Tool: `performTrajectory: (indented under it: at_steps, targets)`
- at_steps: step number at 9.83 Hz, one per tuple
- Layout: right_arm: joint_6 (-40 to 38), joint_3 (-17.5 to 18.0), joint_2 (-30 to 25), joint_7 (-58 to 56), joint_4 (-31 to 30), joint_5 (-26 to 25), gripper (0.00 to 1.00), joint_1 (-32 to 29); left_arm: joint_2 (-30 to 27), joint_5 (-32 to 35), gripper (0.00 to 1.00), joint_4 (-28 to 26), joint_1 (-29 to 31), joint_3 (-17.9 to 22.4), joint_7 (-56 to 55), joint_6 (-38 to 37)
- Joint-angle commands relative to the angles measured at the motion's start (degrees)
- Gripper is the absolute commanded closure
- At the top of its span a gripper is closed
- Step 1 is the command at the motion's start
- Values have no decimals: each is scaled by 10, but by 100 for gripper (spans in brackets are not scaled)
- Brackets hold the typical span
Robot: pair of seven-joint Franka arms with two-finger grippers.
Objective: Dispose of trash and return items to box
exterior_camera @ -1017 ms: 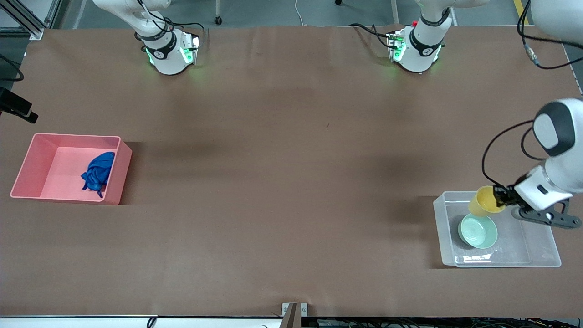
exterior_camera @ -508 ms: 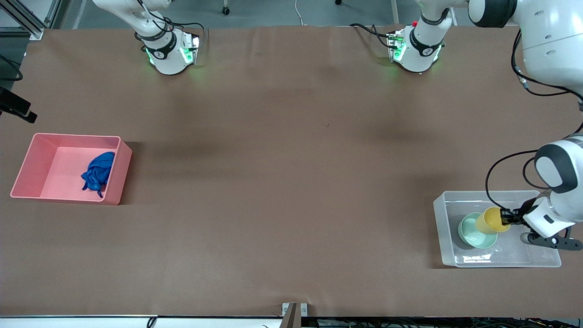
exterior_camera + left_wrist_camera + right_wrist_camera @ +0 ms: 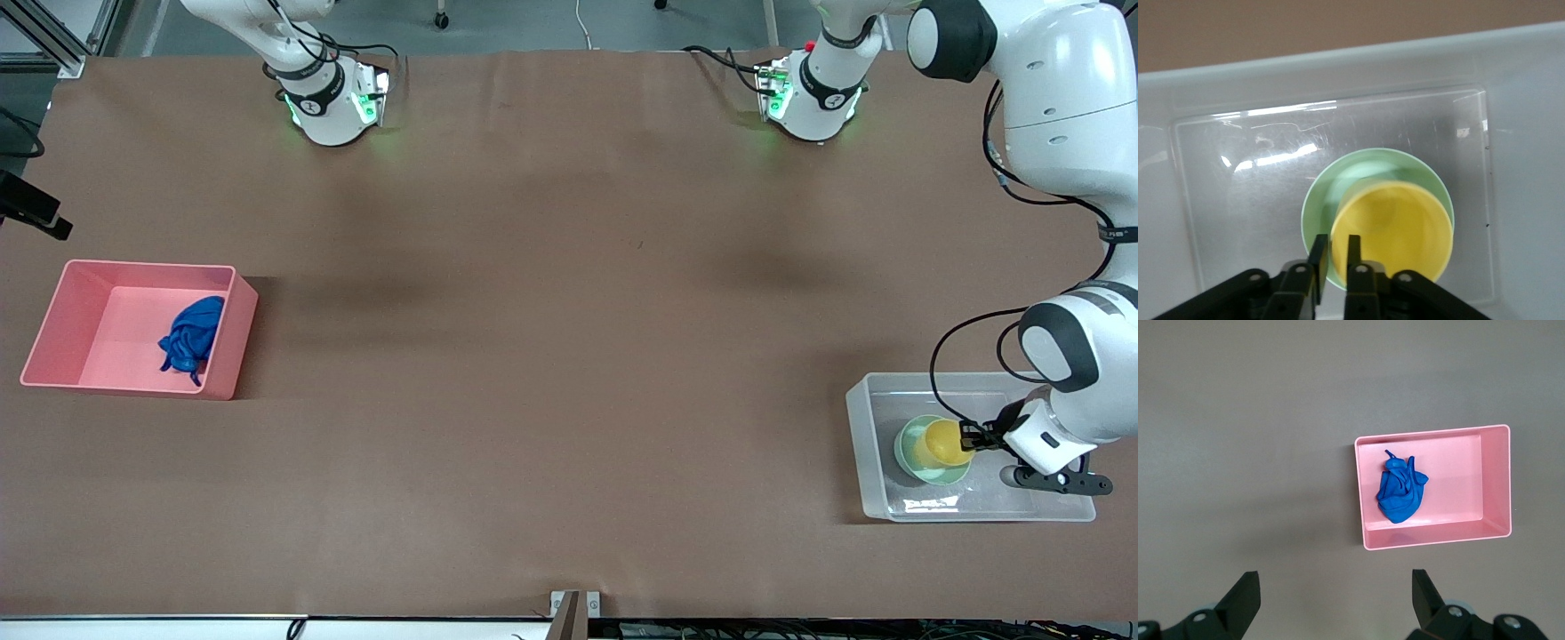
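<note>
Yellow cup sits in mint bowl inside clear box, rim clamped by left pincer. Blue trash lies in pink bin. Right pincer waits spread above the tabletop. Risk: cup tipping on release.

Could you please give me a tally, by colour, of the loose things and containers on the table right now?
Blue: 1, wrinkled blue cloth wad
Yellow: 1, small yellow plastic cup
Mint green: 1, shallow mint-green round bowl
Pink: 1, opaque pink rectangular bin
Clear: 1, translucent clear plastic tub
Total: 5
</note>
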Motion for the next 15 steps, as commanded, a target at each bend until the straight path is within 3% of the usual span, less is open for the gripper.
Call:
performTrajectory:
  at_steps: [1, 4, 6, 8, 12, 15]
  targets:
    - [-4, -2, -9, -2, -6, -6, 0, 4, -30, -5, 2, 0, -2, 1, -4, -6]
    - [-2, -2, -8, -2, -6, -6, 0, 4, -167, 24, 0, -66, -7, 1, -26, -49]
    - [-2, -2, -8, -1, -6, -5, 0, 4, -276, 126, 0, -133, -1, -49, -100, -89]
    - [-1, -1, -8, -2, -6, -5, 0, 4, -349, 133, 0, -159, -3, -73, -129, -161]
    - [-4, -2, -8, -2, -6, -5, 0, 2, -443, 150, 0, -144, -1, -118, -167, -275]
    - [-4, -2, -8, -2, -6, -5, 0, 1, -429, 167, 0, -37, 1, -135, -187, -392]
